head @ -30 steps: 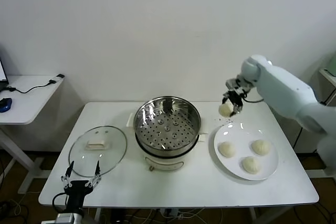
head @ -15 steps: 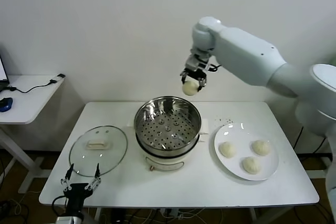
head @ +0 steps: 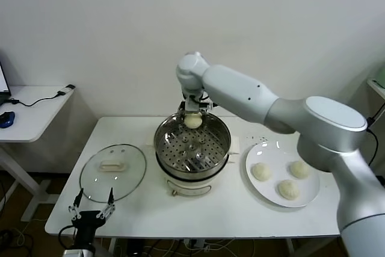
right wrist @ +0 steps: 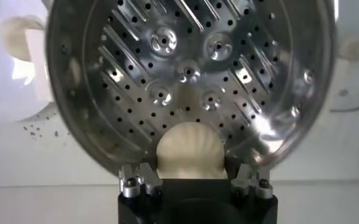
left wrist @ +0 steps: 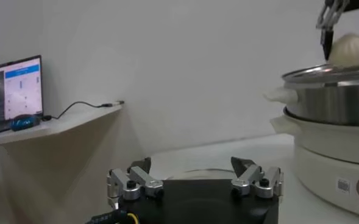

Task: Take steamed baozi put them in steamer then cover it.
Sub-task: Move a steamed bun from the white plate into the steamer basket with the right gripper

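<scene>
My right gripper (head: 193,118) is shut on one cream-white baozi (head: 192,121) and holds it over the far rim of the steamer (head: 170,148), a shiny steel pot with a perforated floor. From the right wrist the baozi (right wrist: 190,151) sits between the fingers above the perforated tray (right wrist: 185,79). Three more baozi (head: 260,171) lie on the white plate (head: 308,200) right of the steamer. The glass cover (head: 112,173) with its white handle lies flat on the table left of the steamer. My left gripper (head: 91,204) stands open and parked at the table's front left edge, shown empty in its wrist view (left wrist: 194,180).
A side desk (head: 30,103) with a mouse and cables stands at the far left, apart from the white table (head: 210,218). The steamer's wall (left wrist: 331,106) rises to the right of my left gripper. Dark crumbs dot the table near the plate.
My right arm has swung left from above the plate, carrying the baozi up and across, then down over the steamer's far rim. The left arm has stayed put.
</scene>
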You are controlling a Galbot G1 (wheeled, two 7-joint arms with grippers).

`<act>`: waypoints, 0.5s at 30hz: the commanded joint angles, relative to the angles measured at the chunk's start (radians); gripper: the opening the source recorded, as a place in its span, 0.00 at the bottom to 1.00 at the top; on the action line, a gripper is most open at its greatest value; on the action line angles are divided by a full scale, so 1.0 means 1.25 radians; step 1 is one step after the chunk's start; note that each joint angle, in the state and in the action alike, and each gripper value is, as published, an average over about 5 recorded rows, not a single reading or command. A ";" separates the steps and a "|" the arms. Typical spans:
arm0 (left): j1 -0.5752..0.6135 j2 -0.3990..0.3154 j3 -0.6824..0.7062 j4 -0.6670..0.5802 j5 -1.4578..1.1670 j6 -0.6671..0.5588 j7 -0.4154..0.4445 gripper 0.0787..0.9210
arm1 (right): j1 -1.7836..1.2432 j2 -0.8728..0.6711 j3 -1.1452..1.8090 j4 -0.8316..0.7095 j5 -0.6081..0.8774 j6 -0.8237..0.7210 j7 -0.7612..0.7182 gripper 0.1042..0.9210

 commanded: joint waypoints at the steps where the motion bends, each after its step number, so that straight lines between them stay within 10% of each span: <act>1: -0.001 -0.004 0.003 0.003 0.002 0.000 0.000 0.88 | -0.081 0.031 0.030 -0.033 -0.118 0.038 0.020 0.73; 15: -0.007 -0.007 0.007 0.005 0.010 0.003 -0.001 0.88 | -0.061 0.009 0.048 0.006 -0.091 0.020 0.014 0.87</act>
